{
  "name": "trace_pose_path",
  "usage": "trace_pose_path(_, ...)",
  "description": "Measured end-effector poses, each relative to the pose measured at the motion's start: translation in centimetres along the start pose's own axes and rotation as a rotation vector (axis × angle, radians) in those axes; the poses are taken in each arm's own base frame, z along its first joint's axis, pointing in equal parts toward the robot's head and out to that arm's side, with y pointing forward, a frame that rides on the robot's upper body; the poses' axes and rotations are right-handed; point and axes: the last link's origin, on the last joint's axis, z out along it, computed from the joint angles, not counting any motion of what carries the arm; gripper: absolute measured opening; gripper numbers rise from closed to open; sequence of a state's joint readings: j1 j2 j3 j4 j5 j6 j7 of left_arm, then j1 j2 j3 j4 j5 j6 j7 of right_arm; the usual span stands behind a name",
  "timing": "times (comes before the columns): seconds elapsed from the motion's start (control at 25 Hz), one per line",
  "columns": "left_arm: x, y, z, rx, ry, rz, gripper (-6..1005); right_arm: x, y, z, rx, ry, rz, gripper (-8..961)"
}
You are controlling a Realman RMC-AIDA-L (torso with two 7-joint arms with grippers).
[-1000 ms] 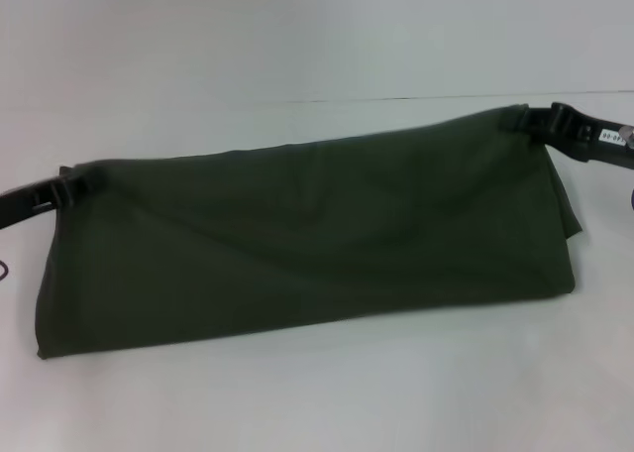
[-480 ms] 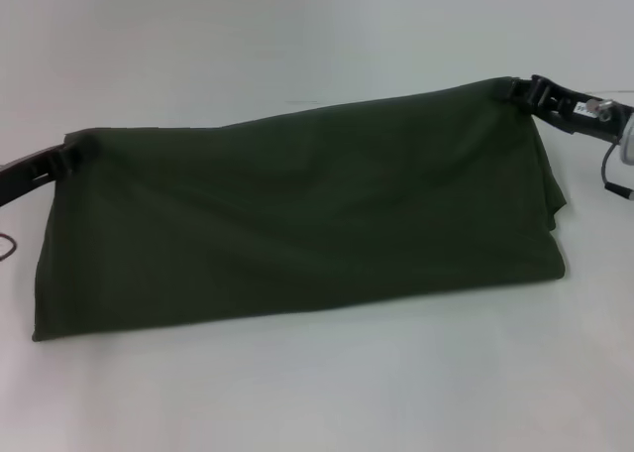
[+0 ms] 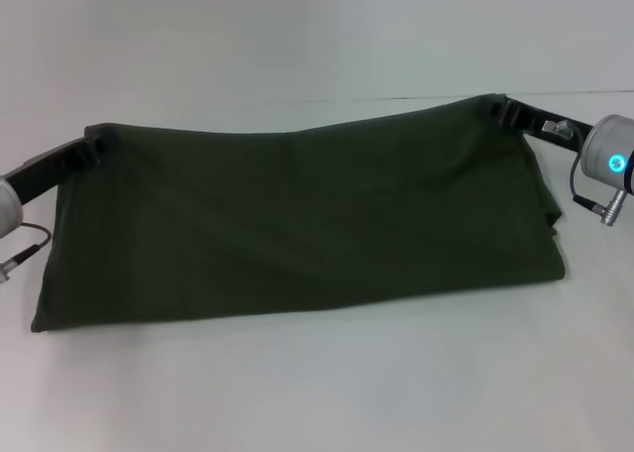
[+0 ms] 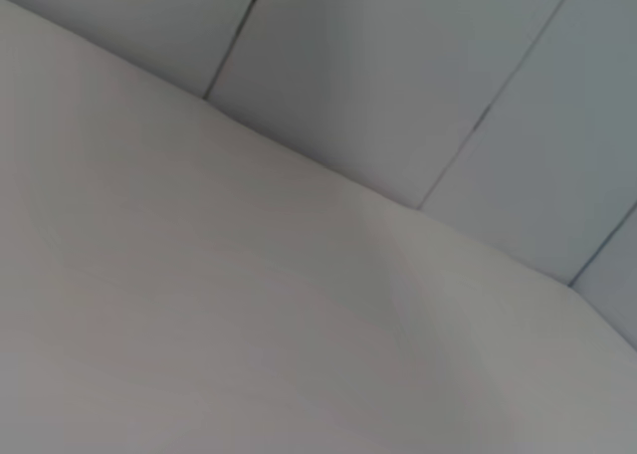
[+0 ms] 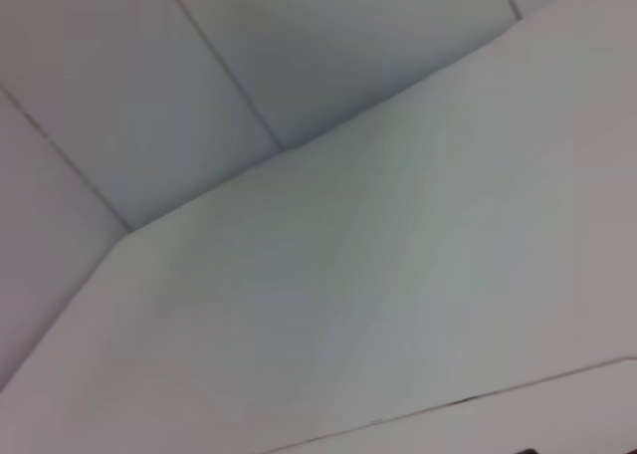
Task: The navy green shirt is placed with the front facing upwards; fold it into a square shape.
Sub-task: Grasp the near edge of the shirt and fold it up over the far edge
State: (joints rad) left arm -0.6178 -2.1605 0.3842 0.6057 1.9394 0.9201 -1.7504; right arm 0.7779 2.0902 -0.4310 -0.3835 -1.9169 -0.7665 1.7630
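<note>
- While the big white tabletop point(image 3: 317, 393) fills almost the whole head view, it runs from the bottom edge up to a thin dark line near the top right, where a pale wall begins.
- On the tabletop, across the middle of the frame, is the navy green shirt point(image 3: 297, 224). It looks like one long, dark, plain band, wider than it is tall. No letters and no collar show on the side we can see.
- The shirt's bottom edge lies on the tabletop, from the lower left of the frame to the middle right. Its top edge slopes, lower at the upper left corner and higher at the upper right corner.
- At the right end of the shirt some loose layers of cloth hang down in soft folds.
- The left gripper point(image 3: 87, 151) is at the middle left of the frame. Its black fingers are closed tight on the shirt's upper left corner. Its grey wrist and a thin cable sit at the far left edge.
- The right gripper point(image 3: 503, 109) is at the upper right of the frame. Its black fingers pinch the shirt's upper right corner. Behind it is a round grey wrist with a small glowing blue-green light.
- The left wrist view shows only pale tabletop and grey wall panels with thin dark seams.
- The right wrist view shows the same kind of pale surface and wall panels. No shirt and no fingers show in either wrist view.
</note>
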Motion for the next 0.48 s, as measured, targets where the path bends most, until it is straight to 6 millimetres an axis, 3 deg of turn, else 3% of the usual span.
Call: trace_pose_path(0.48, -0.4, 0.7, 1.8, 0.036, -0.007, 0.007, 28, 0.0, -0.1, 0.7, 0.055, -0.046, -0.028, 65)
